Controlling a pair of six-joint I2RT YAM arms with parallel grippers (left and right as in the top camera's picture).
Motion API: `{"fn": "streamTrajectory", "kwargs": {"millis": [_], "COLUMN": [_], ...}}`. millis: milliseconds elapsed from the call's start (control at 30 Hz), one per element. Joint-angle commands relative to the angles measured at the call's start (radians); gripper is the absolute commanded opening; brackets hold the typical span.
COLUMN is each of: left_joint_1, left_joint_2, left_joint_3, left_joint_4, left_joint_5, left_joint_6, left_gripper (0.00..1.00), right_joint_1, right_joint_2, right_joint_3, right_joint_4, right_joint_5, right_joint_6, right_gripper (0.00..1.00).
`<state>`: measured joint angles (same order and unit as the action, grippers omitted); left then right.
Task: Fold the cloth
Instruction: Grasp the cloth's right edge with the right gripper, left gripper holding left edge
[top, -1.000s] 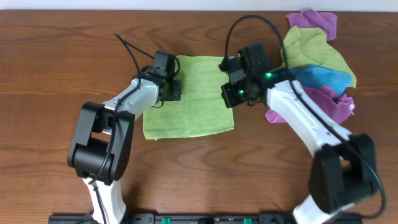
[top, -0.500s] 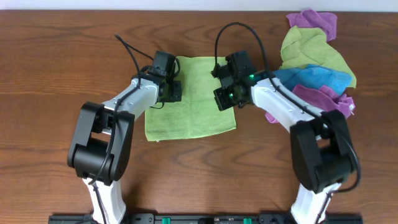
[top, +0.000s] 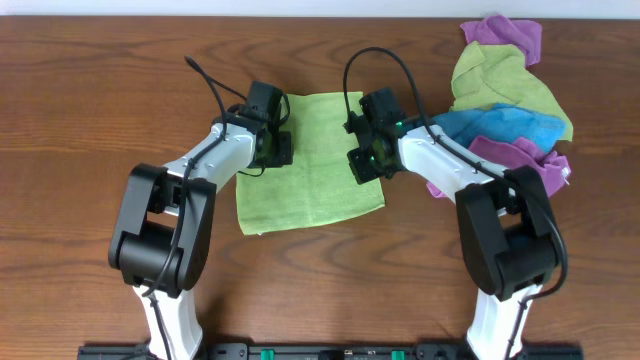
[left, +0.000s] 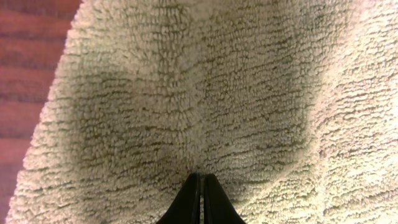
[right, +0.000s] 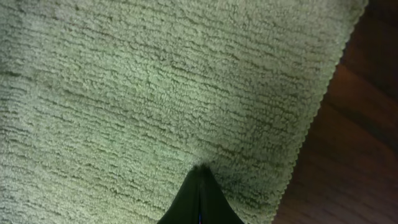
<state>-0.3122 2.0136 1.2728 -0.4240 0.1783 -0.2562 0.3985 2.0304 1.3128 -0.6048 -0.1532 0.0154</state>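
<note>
The lime-green cloth (top: 315, 165) lies spread flat in the middle of the wooden table, slightly askew. My left gripper (top: 283, 148) is shut, its tips resting on the cloth just inside its left edge. In the left wrist view the closed tips (left: 200, 177) touch the cloth's pile (left: 186, 93), where a faint ridge runs up from them. My right gripper (top: 363, 160) is also shut, its tips down on the cloth near the right edge. The right wrist view shows those tips (right: 199, 168) on the cloth (right: 155, 81), with the hem to their right.
A heap of other cloths lies at the back right: a purple one (top: 505, 35), a yellower green one (top: 500, 75), a blue one (top: 515, 125) and another purple one (top: 540, 165). Bare wood (top: 80, 120) surrounds the cloth.
My right gripper has moved down onto the cloth near its right edge. The cloth's near edge has shifted slightly towards the front right. The left gripper has stayed put.
</note>
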Motion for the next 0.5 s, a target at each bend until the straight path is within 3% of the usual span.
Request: {"fn": "streamTrajectory", "kwargs": {"millis": [0, 233, 400, 467], "left_joint_1": [0.006, 0.108, 0.233, 0.26], "left_joint_2": [-0.018, -0.163, -0.171, -0.174], "left_joint_3": [0.001, 0.001, -0.01, -0.023], "left_joint_4": [-0.034, -0.186, -0.261, -0.26], "left_joint_5": [0.006, 0.006, 0.233, 0.282], "left_joint_6": [-0.015, -0.129, -0.1, -0.076], "left_gripper": [0.06, 0.06, 0.06, 0.28], "right_joint_1": [-0.001, -0.002, -0.002, -0.002], "right_joint_2": [0.015, 0.014, 0.014, 0.014], "right_joint_3": [-0.004, -0.004, -0.004, -0.004], "right_joint_4": [-0.016, -0.019, -0.017, -0.019], "right_joint_5": [0.056, 0.056, 0.056, 0.056], "right_joint_6": [0.013, 0.013, 0.013, 0.003], "right_gripper": [0.01, 0.01, 0.02, 0.01]}}
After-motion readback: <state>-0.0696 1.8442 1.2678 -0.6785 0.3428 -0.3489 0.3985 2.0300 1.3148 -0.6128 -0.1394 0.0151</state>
